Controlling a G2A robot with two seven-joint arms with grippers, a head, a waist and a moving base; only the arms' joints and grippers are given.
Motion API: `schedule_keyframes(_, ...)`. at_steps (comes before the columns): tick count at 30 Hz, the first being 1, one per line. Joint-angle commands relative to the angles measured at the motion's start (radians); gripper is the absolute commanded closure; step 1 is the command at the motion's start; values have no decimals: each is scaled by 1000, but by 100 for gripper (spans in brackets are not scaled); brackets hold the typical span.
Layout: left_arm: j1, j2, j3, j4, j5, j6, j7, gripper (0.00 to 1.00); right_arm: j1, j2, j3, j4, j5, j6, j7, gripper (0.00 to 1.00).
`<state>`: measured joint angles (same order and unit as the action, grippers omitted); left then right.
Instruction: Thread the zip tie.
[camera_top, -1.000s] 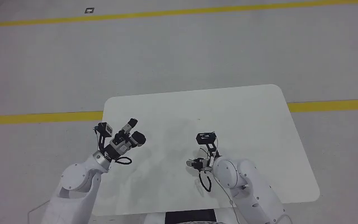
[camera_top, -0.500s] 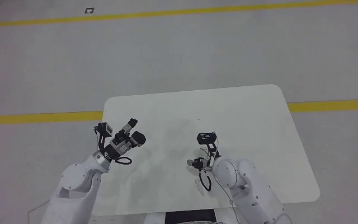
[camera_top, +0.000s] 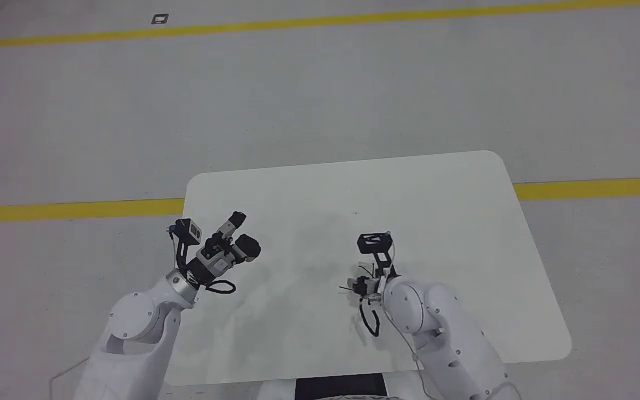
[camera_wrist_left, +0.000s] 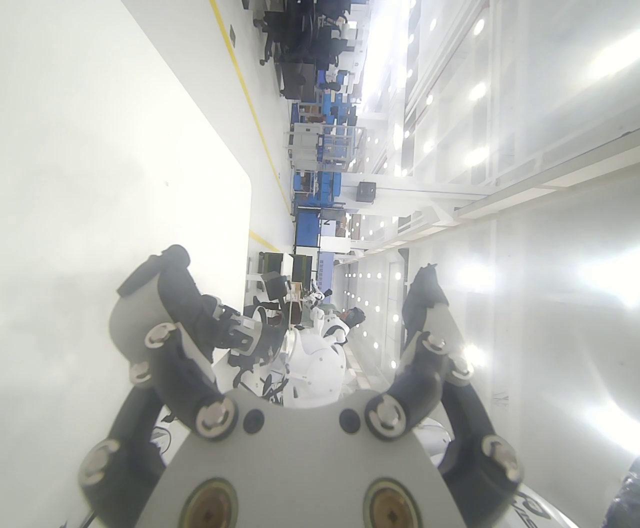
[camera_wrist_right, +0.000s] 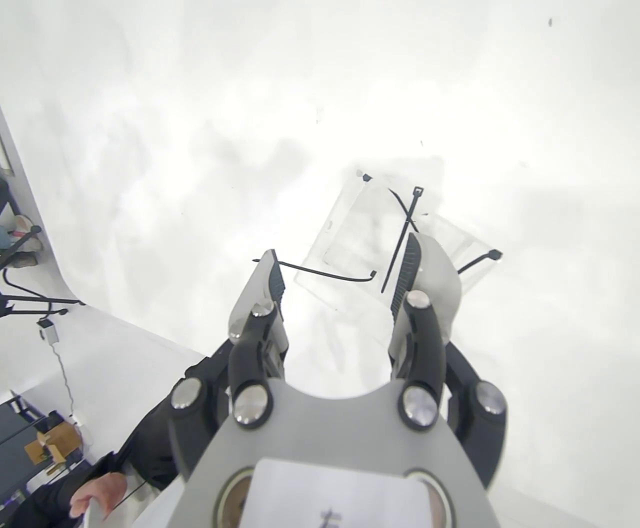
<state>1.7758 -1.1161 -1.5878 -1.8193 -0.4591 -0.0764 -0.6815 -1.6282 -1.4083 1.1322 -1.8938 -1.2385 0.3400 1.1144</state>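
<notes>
Zip ties of thin black plastic (camera_wrist_right: 400, 240) lie scattered on a clear plastic sheet (camera_wrist_right: 360, 235) on the white surface (camera_wrist_right: 175, 125), midway between its side edges and nearer the front edge. The right pincer (camera_wrist_right: 341, 247) hangs above them, partly open and empty. The left pincer (camera_wrist_left: 298, 262), toward the left edge, is wide open and empty.

Black zip ties (camera_wrist_right: 399, 245) on clear sheet (camera_wrist_right: 350, 235)
</notes>
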Motion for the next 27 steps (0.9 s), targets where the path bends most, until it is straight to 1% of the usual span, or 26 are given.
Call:
schedule_keyframes(1,0,0,0,0,0,0,0,0,-2,-4,1,-3,-18,0,5,55)
schedule_keyframes(6,0,0,0,0,0,0,0,0,-10,-18,1,-6,-67,0,16,58)
schedule_keyframes(14,0,0,0,0,0,0,0,0,-16,-40,1,7,-105,0,28,65)
schedule_keyframes(22,0,0,0,0,0,0,0,0,-20,-63,-3,17,-164,0,37,68)
schedule_keyframes(27,0,0,0,0,0,0,0,0,-22,-77,0,28,-177,0,43,69)
